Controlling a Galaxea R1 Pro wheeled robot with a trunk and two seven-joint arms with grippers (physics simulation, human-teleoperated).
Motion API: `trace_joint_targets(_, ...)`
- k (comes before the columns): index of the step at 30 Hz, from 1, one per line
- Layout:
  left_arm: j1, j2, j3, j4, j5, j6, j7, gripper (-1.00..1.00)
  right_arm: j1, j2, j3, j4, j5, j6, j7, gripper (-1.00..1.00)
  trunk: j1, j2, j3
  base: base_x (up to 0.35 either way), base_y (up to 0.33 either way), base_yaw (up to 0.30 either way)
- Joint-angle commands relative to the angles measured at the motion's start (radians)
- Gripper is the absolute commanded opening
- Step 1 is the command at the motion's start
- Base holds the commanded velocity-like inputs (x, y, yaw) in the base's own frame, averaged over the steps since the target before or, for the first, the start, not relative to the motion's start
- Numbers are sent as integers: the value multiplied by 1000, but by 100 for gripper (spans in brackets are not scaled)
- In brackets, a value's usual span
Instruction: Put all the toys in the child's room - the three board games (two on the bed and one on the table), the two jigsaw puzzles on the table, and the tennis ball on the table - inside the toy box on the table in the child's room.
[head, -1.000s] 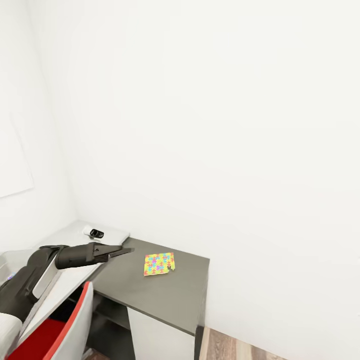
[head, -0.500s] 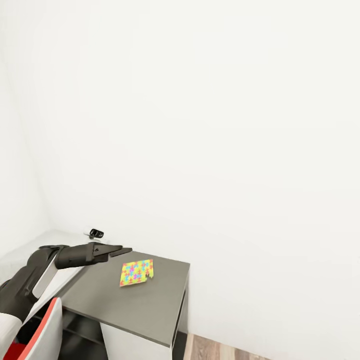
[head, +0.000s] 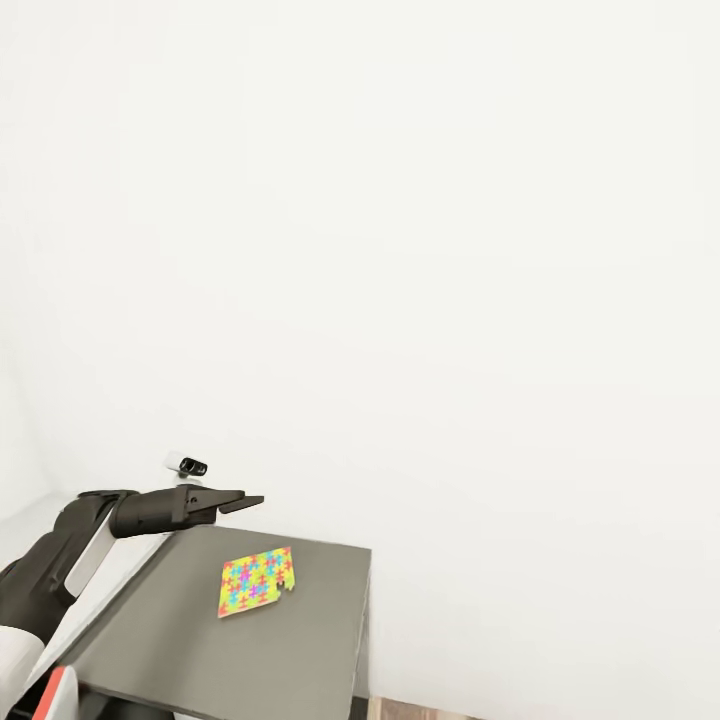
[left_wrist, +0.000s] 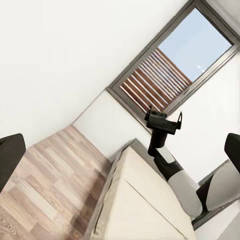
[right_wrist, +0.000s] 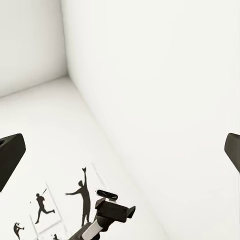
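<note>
one jigsaw puzzle (head: 256, 581) flat on the dark tabletop (head: 200, 650), my left jaws (head: 243, 502) above its far edge, holding nothing, both jaws spread wide

We find no readable text, label, brand, number or sign in any view. The jigsaw puzzle (head: 256, 581) on the dark grey part of the table (head: 300, 650) carries only coloured interlocking shapes, with no letters. The sports pictures (right_wrist: 82, 197) on the wall are plain black silhouettes without captions. The small white and black camera on the left arm's wrist bears no marking we can make out.
</note>
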Motion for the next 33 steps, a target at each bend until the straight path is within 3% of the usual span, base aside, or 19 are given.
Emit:
trace_joint_targets(1,0,1,-3,1,3,11,-3,100,1,0,0,-1,-3,11,1,100,1,0,1,171,253,-165)
trace_joint_targets(9,0,2,-3,1,3,11,-3,100,1,1,1,-1,-3,12,-1,100,1,0,4,106,171,-54)
trace_joint_targets(33,0,2,-3,1,3,11,-5,100,1,-5,1,-1,-3,23,-6,100,1,0,-16,8,16,-57)
